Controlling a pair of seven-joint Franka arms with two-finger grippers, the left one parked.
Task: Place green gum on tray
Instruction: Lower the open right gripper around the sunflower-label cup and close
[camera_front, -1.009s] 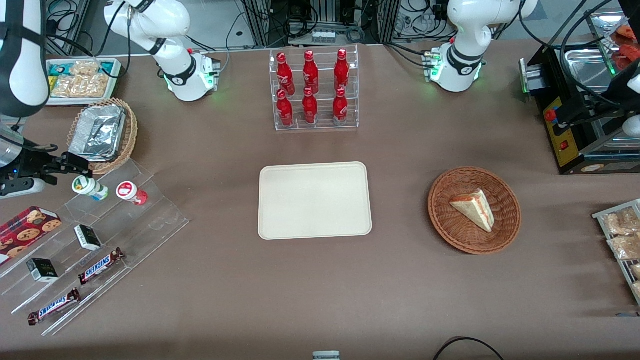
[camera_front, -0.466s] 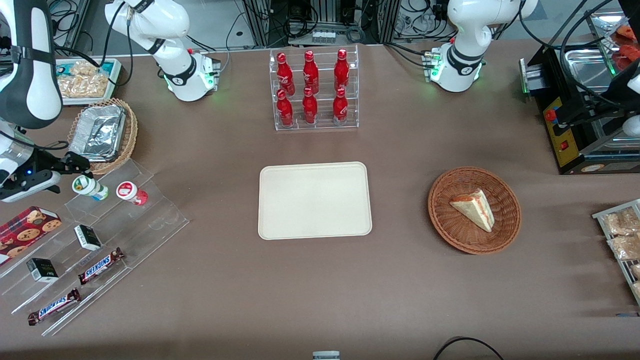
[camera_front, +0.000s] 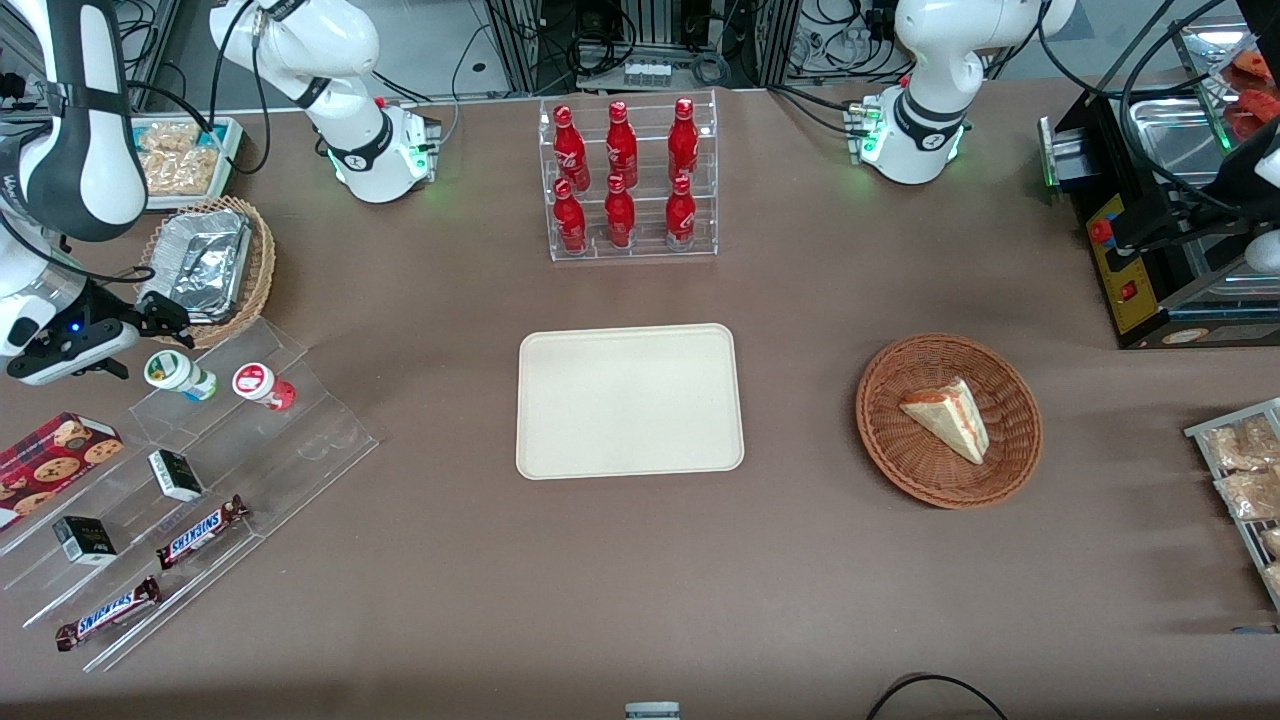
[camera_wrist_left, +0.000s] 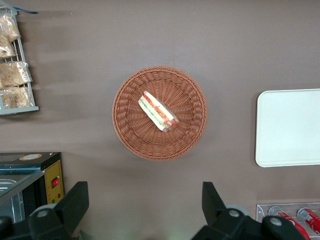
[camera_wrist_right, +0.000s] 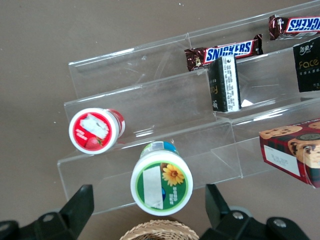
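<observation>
- Approach step in hand, judging by the layout: black two-finger gripper (camera_front: 160, 318) of the right arm poised just above the small white cylindrical green gum bottle with its green-and-white round lid (camera_front: 176, 372), not touching it.
- Jaws spread wide, nothing between them; in the right wrist view, both dark fingers (camera_wrist_right: 75, 207) flanking the lid of the green gum (camera_wrist_right: 161, 184) with clear space on each side.
- Green gum resting on the top step of the clear acrylic stepped display rack (camera_front: 300, 440), toward the working arm's end of the table, just beside the similar red bottle with a red strawberry lid (camera_front: 262, 384).
- Round wicker basket holding a crumpled foil container (camera_front: 203, 268) close by, farther from the front camera than the two bottles.
- Large flat cream-beige rectangular tray with rounded corners (camera_front: 630, 400) at the middle of the table, well apart from the rack, nothing on it.
- Next, probably: lower the fingers around the green lid or body, close, lift clear of the acrylic step.
- Care needed to avoid nudging the red-lidded bottle and the basket rim (camera_wrist_right: 160, 231) right beside the gripper.
- Then a carry toward the table's middle and a release onto the tray.
</observation>
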